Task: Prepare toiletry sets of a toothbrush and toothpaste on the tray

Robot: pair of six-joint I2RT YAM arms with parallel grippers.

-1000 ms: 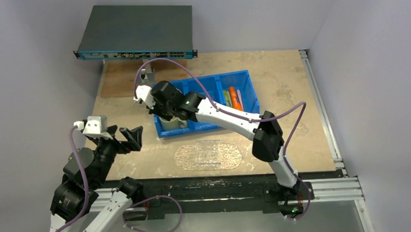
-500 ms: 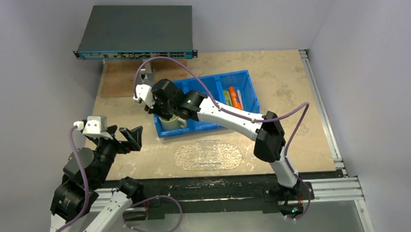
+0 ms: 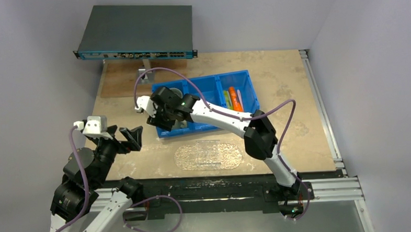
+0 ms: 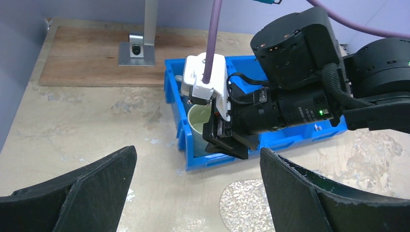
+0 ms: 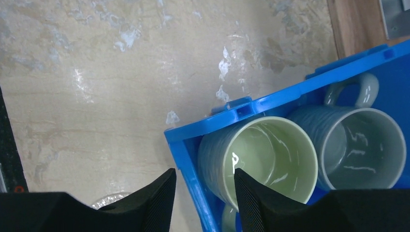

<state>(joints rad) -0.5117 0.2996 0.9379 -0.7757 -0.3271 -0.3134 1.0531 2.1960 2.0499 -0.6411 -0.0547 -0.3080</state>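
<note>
Jaws of the right gripper (image 5: pixel 205 183) straddle, parted, the blue plastic three-compartment bin's (image 5: pixel 270 104) corner wall, while the left gripper (image 4: pixel 197 159) gapes wide over bare beige tabletop (image 4: pixel 96 116) beside that bin.

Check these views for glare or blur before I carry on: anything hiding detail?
Right wrist: white glints inside the pale-green mug and grey mug, rims sharp. Left wrist: its own fingers are soft black shapes up close, the blue bin crisp. Top external: the tray sparkles, its outline faint.
</note>
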